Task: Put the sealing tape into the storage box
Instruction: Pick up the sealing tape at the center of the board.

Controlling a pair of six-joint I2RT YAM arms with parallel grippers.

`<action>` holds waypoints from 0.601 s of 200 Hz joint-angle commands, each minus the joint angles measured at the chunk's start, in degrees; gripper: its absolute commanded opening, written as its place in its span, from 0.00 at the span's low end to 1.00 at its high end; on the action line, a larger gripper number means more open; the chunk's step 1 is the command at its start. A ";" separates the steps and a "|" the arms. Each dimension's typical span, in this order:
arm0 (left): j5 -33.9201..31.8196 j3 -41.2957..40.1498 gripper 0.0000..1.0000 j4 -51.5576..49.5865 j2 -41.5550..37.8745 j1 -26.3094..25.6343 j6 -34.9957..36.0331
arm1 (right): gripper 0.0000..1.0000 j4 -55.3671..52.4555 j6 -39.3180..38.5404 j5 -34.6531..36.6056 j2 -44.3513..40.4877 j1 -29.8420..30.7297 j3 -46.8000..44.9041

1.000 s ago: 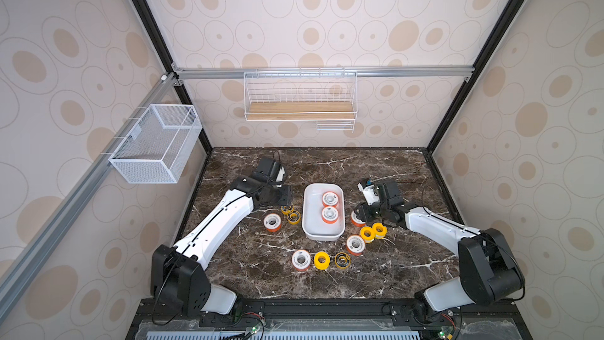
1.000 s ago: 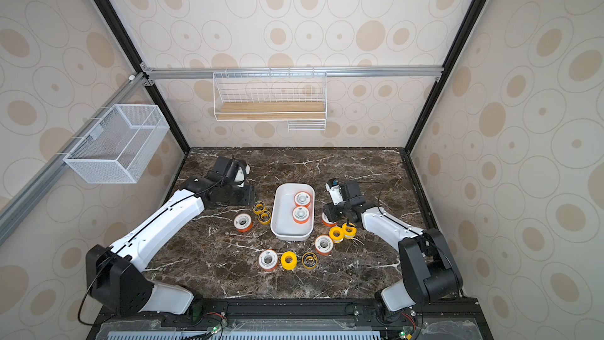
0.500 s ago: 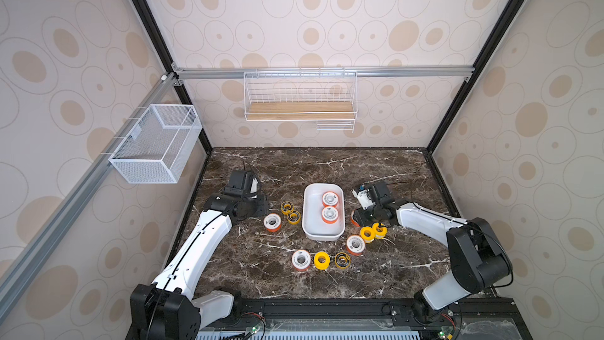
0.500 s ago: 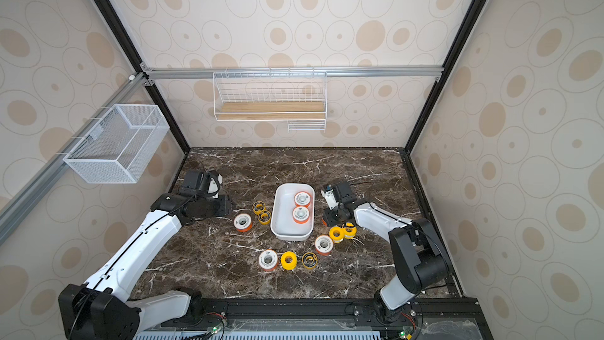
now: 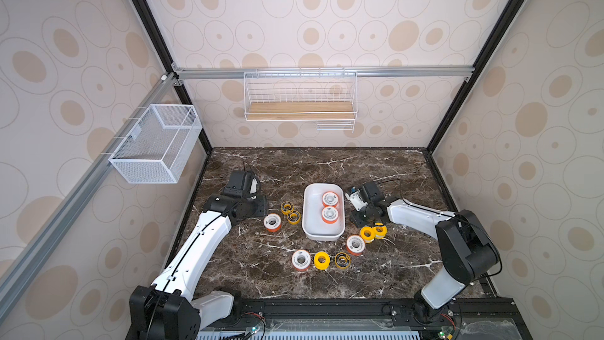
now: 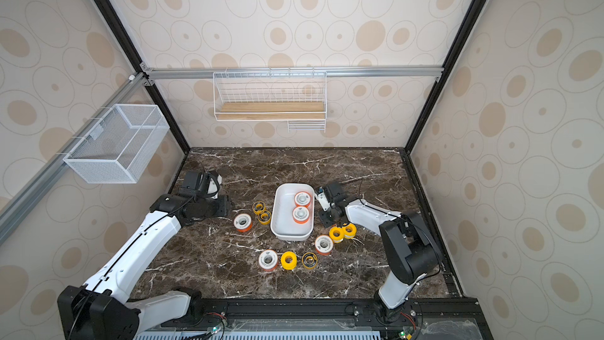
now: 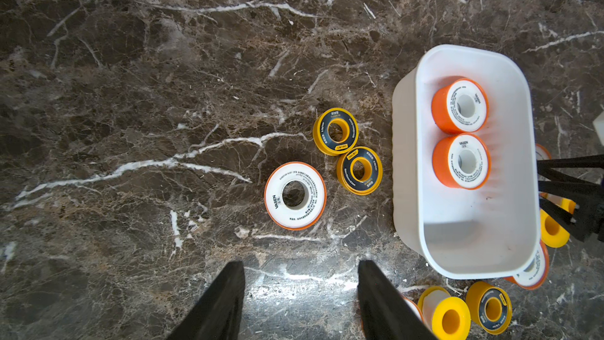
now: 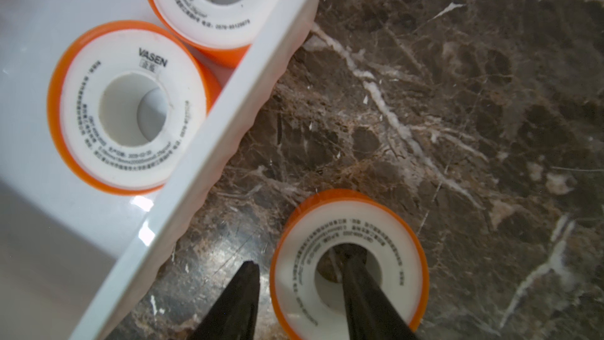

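The white storage box [image 5: 307,191] stands mid-table and holds two orange-rimmed sealing tape spools [image 5: 330,199] [image 8: 130,106]. In the right wrist view, my right gripper [image 8: 299,258] straddles the wall of another orange-rimmed spool [image 8: 402,256] beside the box's right wall [image 8: 228,119]. One finger is in its hole and the other just outside its rim, a small gap showing. That spool is hidden under the gripper [image 5: 358,220] in both top views. My left gripper [image 7: 300,263] is open over bare table, short of a white spool [image 7: 295,195] and two yellow ones [image 7: 335,131].
Several loose spools [image 5: 367,233] lie right of the box and in front of it [image 5: 321,260]. A white mesh basket [image 5: 157,145] hangs on the left wall. A wire shelf with a wooden board [image 5: 300,107] hangs on the back wall.
My left arm has drawn back leftward, away from the box. My right gripper has shifted slightly toward the box and its jaws have narrowed around the spool's wall.
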 commanded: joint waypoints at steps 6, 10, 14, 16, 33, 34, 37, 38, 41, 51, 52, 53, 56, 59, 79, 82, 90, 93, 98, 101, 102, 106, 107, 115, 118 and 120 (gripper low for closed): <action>-0.81 0.15 0.59 -1.15 -0.95 0.31 0.96 | 0.46 -2.86 -0.78 2.69 2.03 1.24 2.02; -0.81 0.19 0.60 -1.17 -0.94 0.30 0.96 | 0.46 -2.95 -0.77 2.97 2.18 1.34 2.10; -0.81 0.20 0.60 -1.14 -0.95 0.32 0.96 | 0.46 -2.96 -0.77 3.13 2.30 1.37 2.16; -0.74 0.15 0.60 -1.16 -0.95 0.32 0.98 | 0.46 -2.98 -0.84 3.22 2.36 1.39 2.22; -0.54 0.20 0.59 -1.24 -0.64 0.32 0.96 | 0.44 -3.16 -0.69 3.58 2.75 1.46 2.41; -0.54 0.20 0.59 -1.23 -0.66 0.32 0.96 | 0.44 -3.15 -0.69 3.60 2.80 1.46 2.40; -0.46 0.20 0.60 -1.31 -0.66 0.29 1.00 | 0.44 -3.11 -0.69 3.62 2.89 1.47 2.39; -0.46 0.20 0.59 -1.27 -0.63 0.30 1.03 | 0.44 -3.12 -0.73 3.62 2.91 1.51 2.39; -0.53 0.24 0.59 -1.31 -0.58 0.32 1.04 | 0.43 -3.14 -0.71 3.63 2.95 1.54 2.39; -0.48 0.31 0.59 -1.47 -0.50 0.27 1.05 | 0.42 -3.22 -0.62 3.71 3.39 1.61 2.70; -0.46 0.34 0.59 -1.48 -0.46 0.30 1.05 | 0.42 -3.27 -0.61 3.71 3.38 1.58 2.68; -0.50 0.36 0.59 -1.49 -0.48 0.31 1.05 | 0.42 -3.29 -0.60 3.71 3.47 1.56 2.71; -0.43 0.37 0.59 -1.49 -0.46 0.32 1.04 | 0.42 -3.35 -0.60 3.71 3.54 1.61 2.74; -0.46 0.37 0.60 -1.51 -0.35 0.32 1.05 | 0.41 -3.44 -0.66 3.71 3.77 1.70 2.93; -0.46 0.29 0.59 -1.49 -0.40 0.30 1.05 | 0.40 -4.00 -0.49 4.05 5.00 1.88 3.66; -0.45 0.28 0.59 -1.49 -0.42 0.32 1.05 | 0.39 -4.17 -0.44 4.06 5.23 1.85 3.78; -0.41 0.32 0.59 -1.54 -0.40 0.27 1.05 | 0.38 -4.45 -0.44 4.23 5.63 1.83 4.10; -0.37 0.36 0.60 -1.50 -0.37 0.30 1.04 | 0.38 -4.47 -0.36 4.32 5.78 1.83 4.23; -0.37 0.34 0.59 -1.54 -0.33 0.30 1.05 | 0.36 -4.60 -0.34 4.40 5.91 1.83 4.34; -0.37 0.37 0.59 -1.51 -0.28 0.31 1.05 | 0.36 -4.61 -0.29 4.41 5.97 1.86 4.34; -0.37 0.37 0.59 -1.50 -0.22 0.31 1.05 | 0.35 -4.58 -0.27 4.42 5.95 1.83 4.38; -0.29 0.37 0.59 -1.55 -0.24 0.31 1.05 | 0.34 -4.62 -0.25 4.42 5.95 1.83 4.40; -0.28 0.37 0.59 -1.56 -0.24 0.31 1.09 | 0.34 -4.62 -0.25 4.42 5.89 1.82 4.41; -0.20 0.37 0.59 -1.58 -0.07 0.31 1.09 | 0.32 -4.44 -0.17 4.34 5.79 1.82 4.27; -0.19 0.37 0.60 -1.58 0.00 0.28 1.06 | 0.31 -4.39 -0.20 4.25 5.68 1.84 4.18; -0.12 0.37 0.60 -1.58 -0.03 0.31 1.05 | 0.31 -4.33 -0.21 4.18 5.55 1.84 4.16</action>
